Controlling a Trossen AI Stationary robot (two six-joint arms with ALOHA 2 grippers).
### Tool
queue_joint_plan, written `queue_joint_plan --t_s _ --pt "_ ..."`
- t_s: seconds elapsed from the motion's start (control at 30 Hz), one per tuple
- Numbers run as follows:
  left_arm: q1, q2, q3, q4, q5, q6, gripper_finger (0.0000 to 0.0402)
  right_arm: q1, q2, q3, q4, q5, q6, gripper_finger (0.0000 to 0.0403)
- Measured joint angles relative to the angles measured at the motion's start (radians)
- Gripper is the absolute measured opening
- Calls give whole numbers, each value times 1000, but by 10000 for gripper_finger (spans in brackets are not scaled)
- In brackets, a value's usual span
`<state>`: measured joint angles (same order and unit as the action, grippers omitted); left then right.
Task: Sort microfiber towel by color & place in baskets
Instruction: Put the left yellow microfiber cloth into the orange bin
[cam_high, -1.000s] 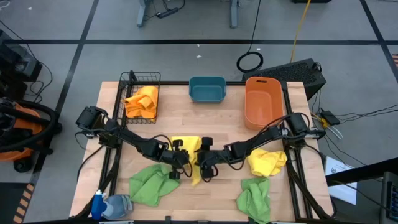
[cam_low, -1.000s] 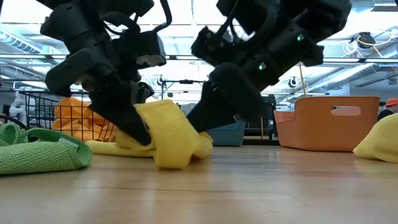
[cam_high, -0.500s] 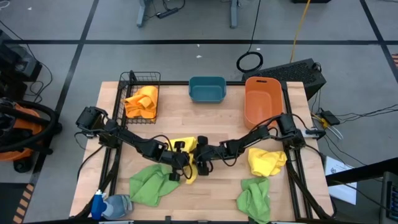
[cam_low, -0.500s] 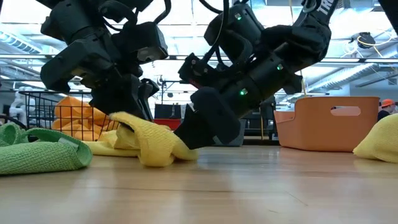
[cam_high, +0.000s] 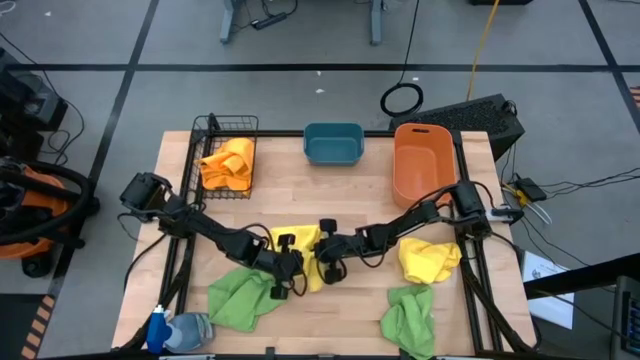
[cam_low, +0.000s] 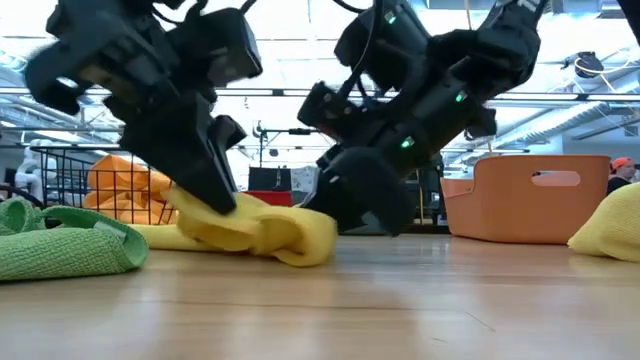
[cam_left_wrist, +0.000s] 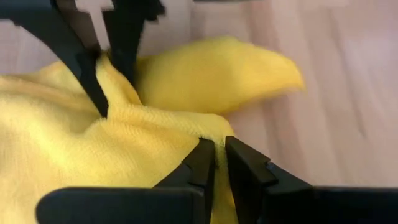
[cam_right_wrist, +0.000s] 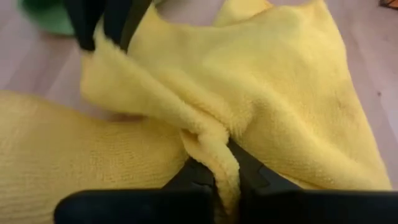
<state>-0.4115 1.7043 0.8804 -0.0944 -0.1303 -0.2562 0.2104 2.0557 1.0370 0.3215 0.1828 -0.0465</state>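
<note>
A yellow towel (cam_high: 300, 242) lies crumpled on the wooden table (cam_high: 370, 205) near its middle, and both grippers are shut on it. My left gripper (cam_high: 287, 272) is at its near-left side and my right gripper (cam_high: 325, 264) at its right side. A black wire basket (cam_high: 226, 128) at the far left holds an orange towel (cam_high: 228, 163). The teal tub (cam_high: 333, 144) and the orange bin (cam_high: 423, 162) stand along the far edge. A second yellow towel (cam_high: 428, 260) and two green towels (cam_high: 240, 295) (cam_high: 408, 315) rest on the table. My left gripper pinches a bunched edge of the yellow towel (cam_left_wrist: 208, 132) between its two fingers, slanting down from the table's left. The towel rests on the table around the fingers. My right gripper pinches a raised fold of the same towel (cam_right_wrist: 211, 134) between its two fingers, slanting down from the table's right. The rest of the towel spreads on the table beyond the fingers.
A spray bottle (cam_high: 168, 328) lies at the near left corner. The green towel sits close to my left arm's near side. Bare wood shows between the towels and the baskets.
My right gripper has moved a little toward the table's left, come down and shut on the yellow towel. My left gripper has drawn slightly toward the near edge with its part of the towel. The towel's raised hump has sunk and now lies low on the table.
</note>
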Motion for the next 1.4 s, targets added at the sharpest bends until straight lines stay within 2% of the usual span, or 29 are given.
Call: queue_joint_plan --t_s 0.2,0.5,0.6,0.73,1.0,1.2,1.4 --pt "-35 -24 30 12 0 8 45 32 -61 -1 -92 8 4 3" --pt "-59 -53 34 -24 -8 28 45 66 -113 -1 -231 160 16 3" --pt "-60 -53 34 -46 -50 30 45 78 -138 -1 -275 182 31 3" --pt "-59 -52 34 -93 -111 29 45 98 -197 0 -344 187 70 2" --pt "-58 -52 33 -83 -118 60 44 153 -366 0 -504 206 183 2" --pt "-53 -52 10 43 -123 107 44 252 -499 0 -583 433 211 2" --pt "-53 -52 -17 174 -123 186 44 393 -572 2 -568 686 145 2"
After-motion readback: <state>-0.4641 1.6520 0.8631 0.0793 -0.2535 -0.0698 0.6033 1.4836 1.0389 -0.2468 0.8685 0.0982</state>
